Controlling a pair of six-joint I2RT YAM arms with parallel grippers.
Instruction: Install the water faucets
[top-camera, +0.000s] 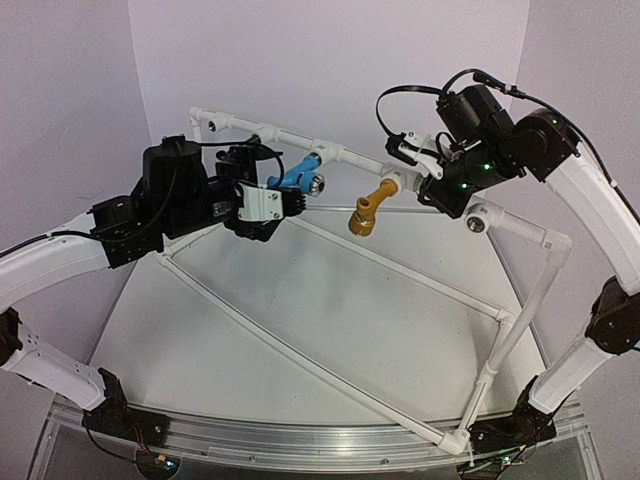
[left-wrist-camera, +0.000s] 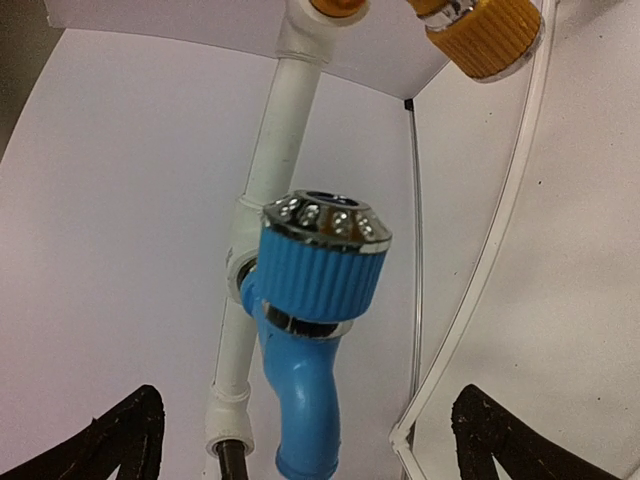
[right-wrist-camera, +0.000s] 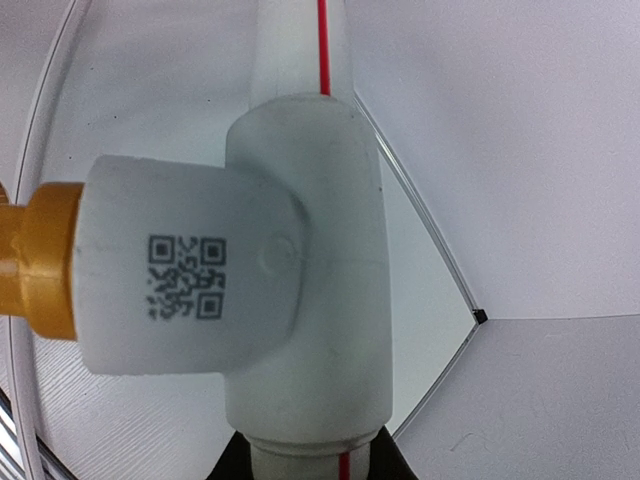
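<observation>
Closest to the lens, in the right wrist view, a white tee fitting (right-wrist-camera: 300, 270) fills the middle of the picture. It bears a printed square code, and the stub of the mustard-yellow faucet (right-wrist-camera: 35, 260) is plugged into its branch at 9 o'clock. Dark finger parts flank the pipe at 6 o'clock, so the right gripper (top-camera: 425, 180) is closed narrowly on the white pipe frame (top-camera: 330, 152) just beside that fitting.

The left gripper (top-camera: 292, 198) stands wide. In its wrist view its black fingers (left-wrist-camera: 110, 440) sit at 7 and 5 o'clock, far apart. The blue faucet (left-wrist-camera: 315, 320) rises between and beyond them, touching neither.

The blue faucet has a bright blue body, and its bent spout points toward 6 o'clock. A chrome band sits under its ribbed blue knob, which is capped by a studded chrome ring. Its back meets a socket on the white pipe.

From above, the blue faucet (top-camera: 298, 177) hangs off the rear rail at about 11 o'clock. The yellow one (top-camera: 370, 212) slants down from the rail near 12 o'clock, knob lowest.

The left arm climbs from its base at 7 o'clock, folds out to 9 o'clock and reaches rightward to the rail. The right arm rises along the 3 o'clock edge, bends at 2 o'clock and points leftward.
</observation>
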